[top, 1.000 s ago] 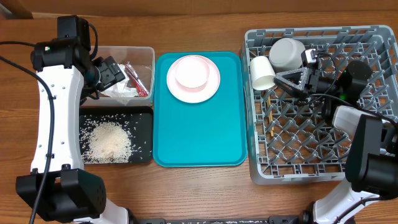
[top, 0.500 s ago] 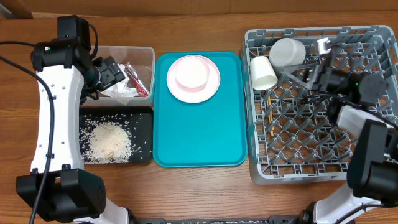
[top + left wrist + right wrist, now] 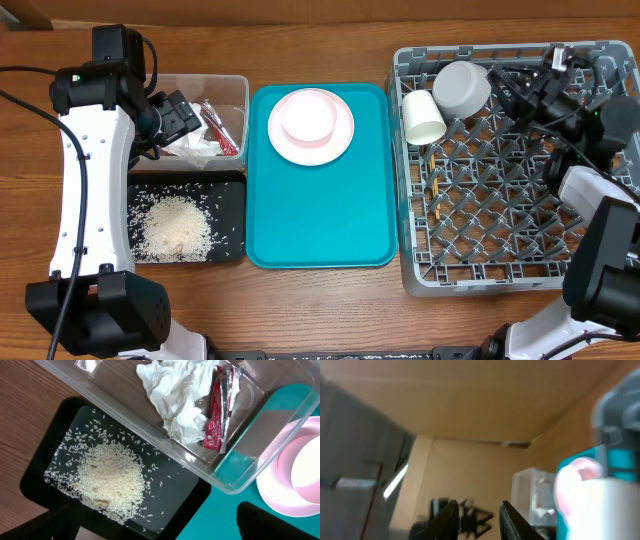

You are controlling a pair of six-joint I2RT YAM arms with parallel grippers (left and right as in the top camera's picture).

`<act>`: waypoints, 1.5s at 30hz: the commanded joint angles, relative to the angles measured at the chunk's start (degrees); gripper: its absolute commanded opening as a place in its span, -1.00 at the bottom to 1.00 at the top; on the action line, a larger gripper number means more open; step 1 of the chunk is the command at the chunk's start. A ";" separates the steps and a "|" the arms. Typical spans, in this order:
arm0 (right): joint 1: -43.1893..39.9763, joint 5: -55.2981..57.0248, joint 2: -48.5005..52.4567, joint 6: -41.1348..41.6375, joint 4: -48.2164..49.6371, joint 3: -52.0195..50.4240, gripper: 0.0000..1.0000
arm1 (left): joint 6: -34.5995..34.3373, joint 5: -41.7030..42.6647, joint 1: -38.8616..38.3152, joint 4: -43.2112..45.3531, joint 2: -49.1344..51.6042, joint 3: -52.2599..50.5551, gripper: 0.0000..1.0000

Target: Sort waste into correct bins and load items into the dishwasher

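- Currently, the left gripper (image 3: pixel 183 115) hangs over the clear tub (image 3: pixel 240 85), jaws wide and empty; tissue (image 3: pixel 175 400) and wrapper (image 3: pixel 214 420) lie inside, rice (image 3: pixel 178 228) in the black tray (image 3: pixel 230 190).
- On the teal tray (image 3: pixel 320 220), the pink bowl (image 3: pixel 308 115) sits on the pink plate (image 3: pixel 346 136): probably stiff, smooth and slippery, so best pinched at the rim.
- In the rack (image 3: pixel 410 270) are the cup (image 3: pixel 422 117), grey bowl (image 3: pixel 460 87) and chopsticks (image 3: pixel 436 190); above, the right gripper (image 3: pixel 477 517) is narrowly parted and empty.
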 commanded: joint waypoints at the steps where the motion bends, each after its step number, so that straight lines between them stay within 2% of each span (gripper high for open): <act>1: -0.39 5.62 -0.70 -16.37 -11.34 1.40 -0.43 | 0.07 -0.17 0.20 0.02 -0.17 1.27 1.00; 5: -0.90 8.98 -0.81 -31.58 -29.14 3.80 -0.46 | 0.07 -0.17 0.20 0.02 -0.17 1.27 1.00; 10: -1.03 13.25 -3.08 -45.35 -48.24 10.97 -0.48 | 0.07 -0.17 0.22 0.02 -0.17 1.27 1.00; 14: -0.15 26.38 -6.91 -61.05 -71.10 20.22 -0.58 | 0.07 -0.17 0.22 0.02 -0.17 1.27 1.00; 17: 3.50 42.86 -9.68 -74.93 -86.90 28.09 -0.61 | 0.07 -0.15 0.20 0.02 -0.17 1.27 1.00; 19: 6.99 51.36 -11.02 -80.72 -93.22 31.52 -0.88 | 0.07 -0.15 0.13 0.02 -0.17 1.27 1.00; 21: 10.34 53.05 -12.02 -85.31 -96.54 33.11 -0.92 | 0.07 -0.15 0.13 0.02 -0.17 1.27 1.00; 25: 15.89 47.80 -12.57 -90.44 -99.21 33.20 -0.92 | 0.07 -0.15 0.15 0.02 -0.17 1.27 1.00; 39: 27.32 45.27 -9.22 -90.38 -101.20 31.67 -0.92 | 0.07 -0.15 0.15 0.02 -0.17 1.27 1.00; 45: 28.41 48.30 -5.27 -89.94 -102.73 30.25 -0.92 | 0.07 -0.17 0.22 0.02 -0.17 1.27 1.00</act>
